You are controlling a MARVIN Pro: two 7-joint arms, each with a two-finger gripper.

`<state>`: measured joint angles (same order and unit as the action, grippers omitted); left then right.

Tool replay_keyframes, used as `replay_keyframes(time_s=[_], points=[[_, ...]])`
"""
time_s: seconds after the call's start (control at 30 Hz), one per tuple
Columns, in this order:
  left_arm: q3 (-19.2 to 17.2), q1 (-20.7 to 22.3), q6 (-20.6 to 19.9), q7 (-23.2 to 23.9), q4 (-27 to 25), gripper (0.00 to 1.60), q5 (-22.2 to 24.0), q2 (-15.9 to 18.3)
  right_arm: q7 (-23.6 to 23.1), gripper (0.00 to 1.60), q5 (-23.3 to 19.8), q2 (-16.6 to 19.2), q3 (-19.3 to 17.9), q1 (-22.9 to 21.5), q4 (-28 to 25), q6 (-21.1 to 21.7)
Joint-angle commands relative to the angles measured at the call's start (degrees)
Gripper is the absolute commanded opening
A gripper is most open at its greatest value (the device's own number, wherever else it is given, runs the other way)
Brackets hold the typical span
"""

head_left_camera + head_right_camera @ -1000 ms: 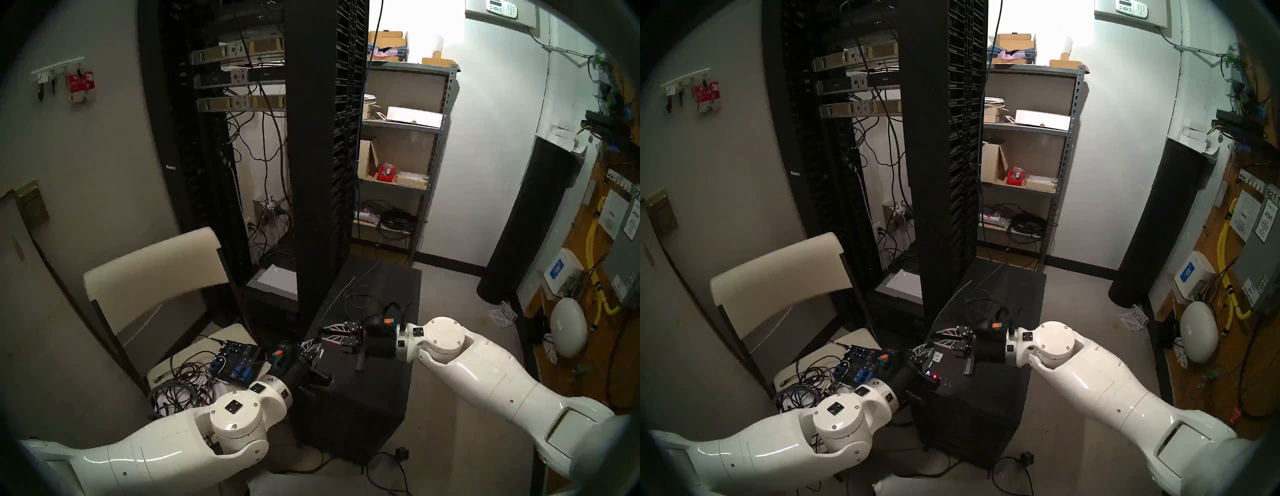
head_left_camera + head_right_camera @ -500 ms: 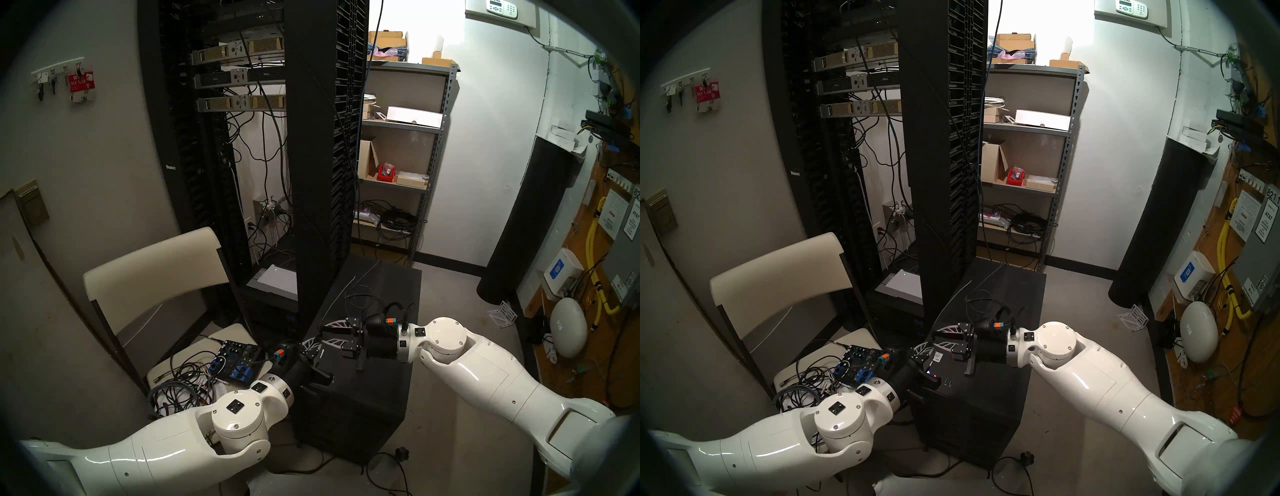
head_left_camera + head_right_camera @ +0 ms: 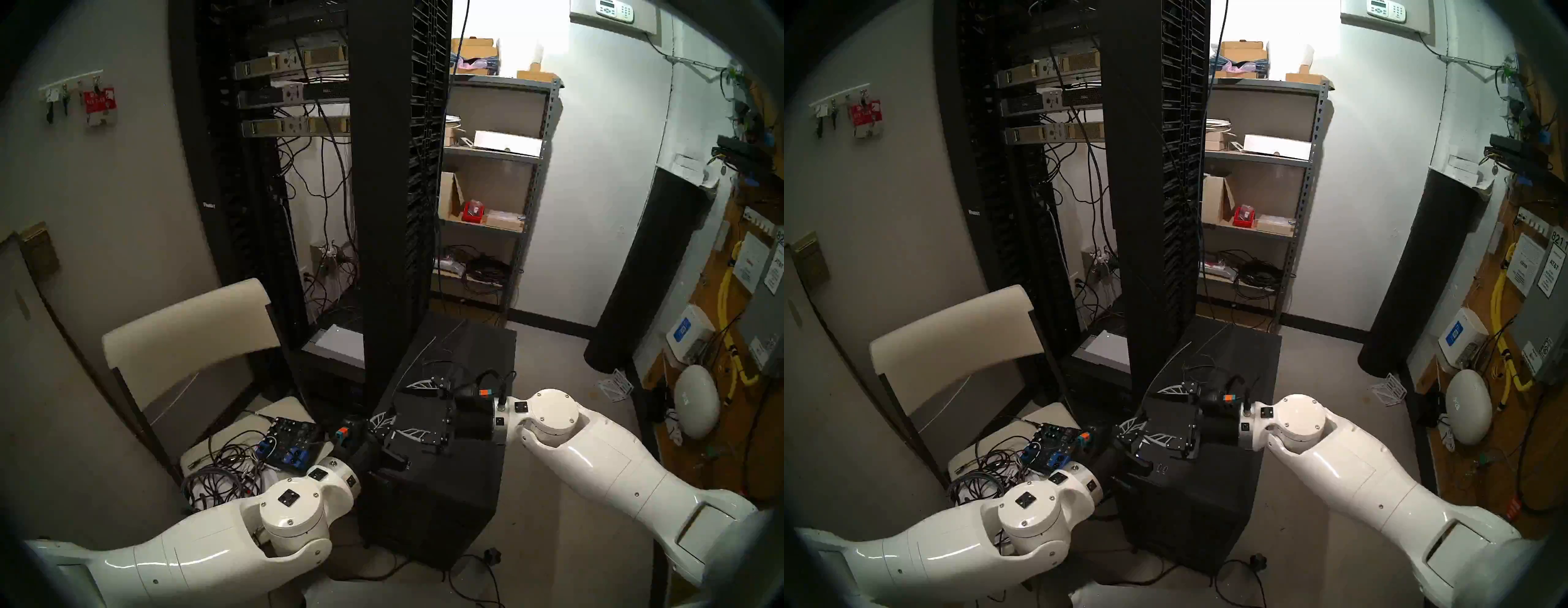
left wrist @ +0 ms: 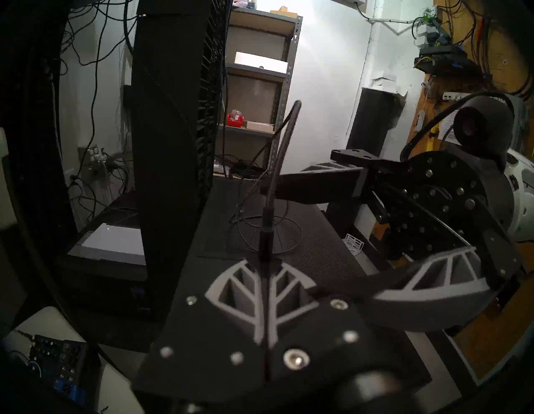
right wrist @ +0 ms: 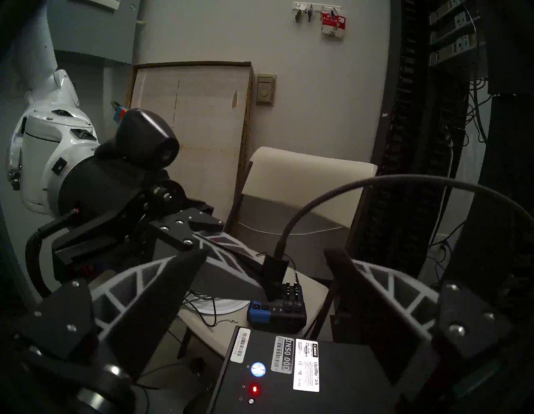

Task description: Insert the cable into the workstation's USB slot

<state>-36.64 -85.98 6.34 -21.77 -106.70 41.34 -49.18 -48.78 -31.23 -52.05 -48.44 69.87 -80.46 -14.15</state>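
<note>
The workstation (image 3: 445, 488) is a black tower on the floor. Its top shows a blue-lit button (image 5: 258, 369), a red light (image 5: 254, 389) and white barcode stickers. Two small USB slots (image 3: 1161, 468) sit near its front edge. The cable (image 5: 375, 182) is thin and grey, and part of it lies looped on the tower's top (image 4: 268, 231). It ends in a black plug (image 5: 274, 269). My left gripper (image 3: 384, 422) (image 4: 267, 277) is shut on that plug above the tower's front left corner. My right gripper (image 3: 403, 409) (image 5: 268, 251) stands open, one finger on each side of the plug, touching nothing.
A cream chair (image 3: 191, 331) at the left carries an audio mixer (image 3: 288, 443) and a heap of cords (image 3: 220, 471). The tall black server rack (image 3: 394, 191) stands right behind the tower. A metal shelf (image 3: 492, 191) and a black cylinder (image 3: 645, 271) are farther back.
My right gripper's fingers have spread wide apart, and its wrist has turned and drawn back slightly to the right. The left gripper has stayed shut on the plug in the same place.
</note>
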Motion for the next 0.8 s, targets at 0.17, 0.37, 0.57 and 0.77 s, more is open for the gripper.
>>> replay_keyframes(time_s=[0.17, 0.37, 0.57, 0.77], points=[[-0.2, 0.8, 0.5, 0.1, -1.7, 0.0, -0.8, -0.5, -0.2, 1.32, -0.2, -1.5, 0.0, -1.3, -0.2, 0.2], [0.4, 0.8, 0.1, -0.1, -1.5, 0.0, -1.5, -0.8, -0.6, 1.16, -0.1, -1.9, -0.1, -1.6, 0.2, 0.1], [0.8, 0.8, 0.3, 0.1, -1.0, 0.0, -1.6, -0.9, -0.5, 1.14, 0.0, -2.5, -0.1, -1.9, 0.7, 0.0], [1.3, 0.9, 0.4, 0.0, -1.0, 0.0, -1.6, -1.0, -0.8, 1.09, 0.2, -3.0, -0.1, -2.5, 1.2, 0.1]])
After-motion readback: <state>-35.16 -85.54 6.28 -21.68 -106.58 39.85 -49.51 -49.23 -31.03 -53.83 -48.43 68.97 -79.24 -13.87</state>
